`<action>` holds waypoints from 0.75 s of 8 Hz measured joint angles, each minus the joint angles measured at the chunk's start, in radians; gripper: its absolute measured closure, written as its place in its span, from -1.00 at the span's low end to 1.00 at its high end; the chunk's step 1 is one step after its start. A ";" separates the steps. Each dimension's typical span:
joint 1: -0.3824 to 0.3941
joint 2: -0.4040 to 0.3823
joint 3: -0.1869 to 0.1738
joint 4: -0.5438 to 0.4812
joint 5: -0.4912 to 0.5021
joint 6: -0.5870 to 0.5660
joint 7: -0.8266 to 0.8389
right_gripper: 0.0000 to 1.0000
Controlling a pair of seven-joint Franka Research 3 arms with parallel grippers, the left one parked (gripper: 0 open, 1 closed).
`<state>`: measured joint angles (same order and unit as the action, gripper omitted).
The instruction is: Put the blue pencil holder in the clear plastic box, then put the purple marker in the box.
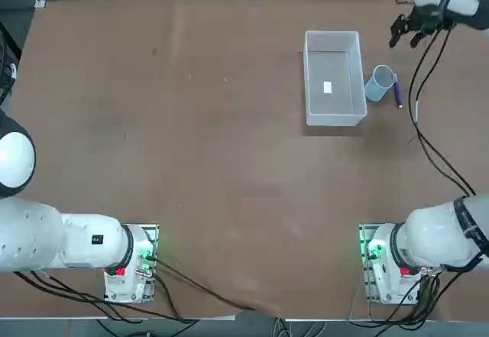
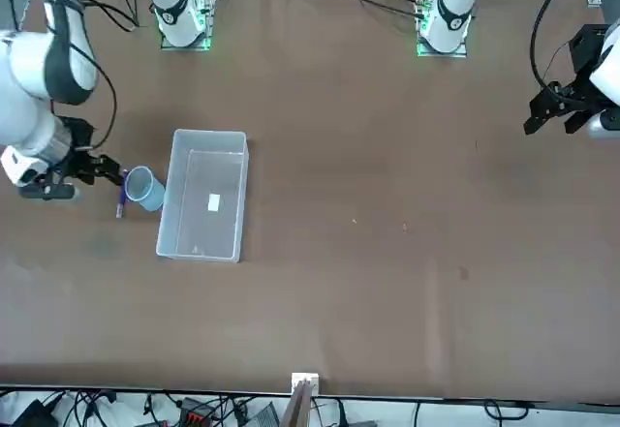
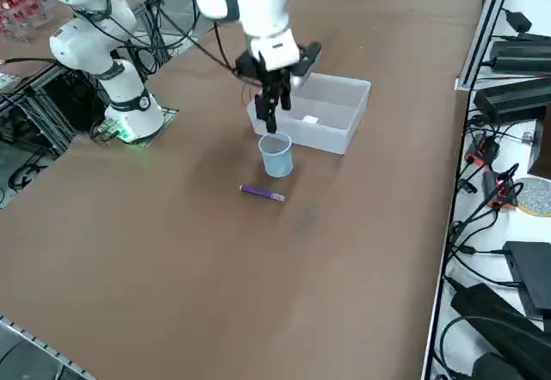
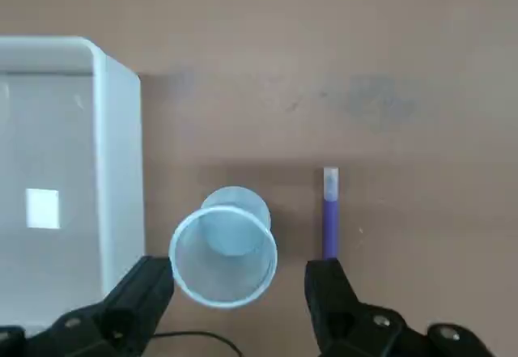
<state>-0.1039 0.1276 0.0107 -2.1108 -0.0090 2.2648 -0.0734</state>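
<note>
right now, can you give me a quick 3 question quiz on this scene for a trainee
1. True or false: the blue pencil holder already stands inside the clear plastic box.
2. Multiple choice: the purple marker is A) lying flat on the table beside the holder, B) standing in the holder, C) held in the pincer.
3. Short answer: is the right pincer open or shut, and where is it?

Key
1. False. It stands upright on the table just outside the box's side wall.
2. A.
3. Open, holding nothing, above the holder, with one finger on each side of the rim in the wrist view.
</note>
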 joint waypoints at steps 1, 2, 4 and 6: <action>-0.001 0.007 0.000 -0.053 0.000 0.060 0.000 -0.99; -0.002 0.022 0.000 -0.083 0.000 0.090 0.000 -0.97; -0.012 0.063 0.000 -0.096 0.000 0.119 -0.002 -0.93; -0.028 0.105 -0.001 -0.097 0.000 0.159 -0.003 -0.83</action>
<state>-0.1323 0.2325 0.0098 -2.2074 -0.0090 2.4235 -0.0759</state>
